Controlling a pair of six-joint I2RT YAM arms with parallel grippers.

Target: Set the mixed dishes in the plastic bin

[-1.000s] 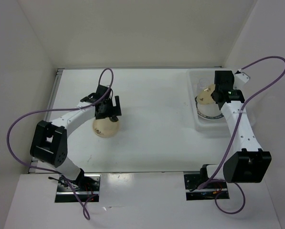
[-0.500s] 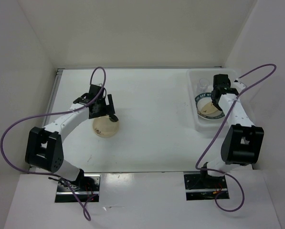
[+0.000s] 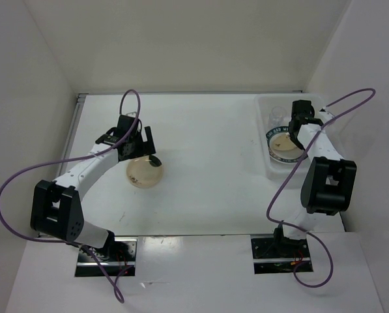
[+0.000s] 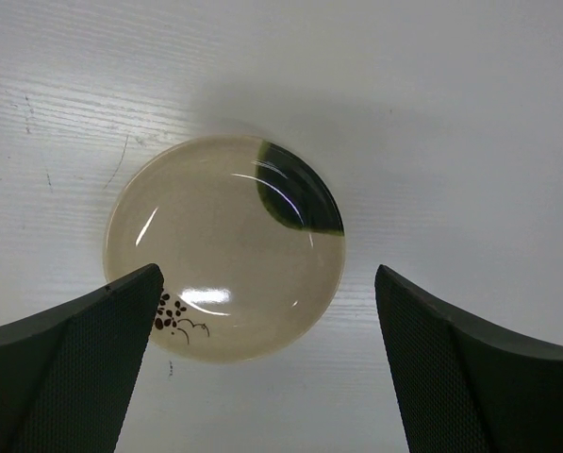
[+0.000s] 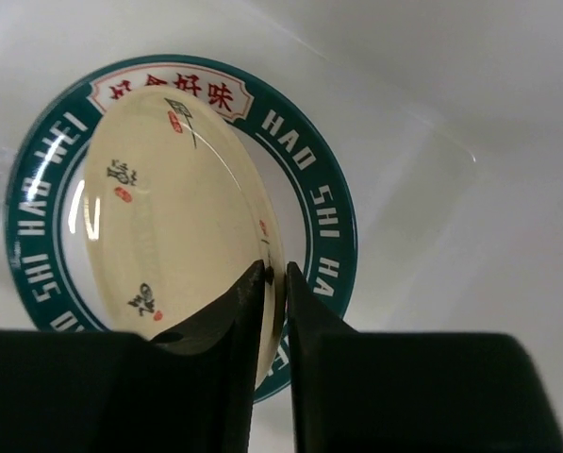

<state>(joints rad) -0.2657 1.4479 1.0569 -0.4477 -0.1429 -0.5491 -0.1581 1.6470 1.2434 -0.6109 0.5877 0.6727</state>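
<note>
Leaning tilted over the teal-rimmed plate (image 5: 311, 156) inside the plastic bin (image 3: 273, 171) at the far right, one cream plate (image 5: 168, 217) has its near rim pinched by the right gripper (image 5: 275, 279), whose jaws stand only a slit apart, likely to lower it flat rather than drop it. Left of centre on the bench (image 4: 451, 94) lies the other cream plate (image 4: 224, 250); the left gripper (image 4: 267, 283) hangs above it, jaws spread wide, apparently lined up to straddle it.

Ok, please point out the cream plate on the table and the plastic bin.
cream plate on the table (image 4: 224, 247): left wrist view, its centre.
plastic bin (image 3: 262, 117): top external view, left wall.
</note>
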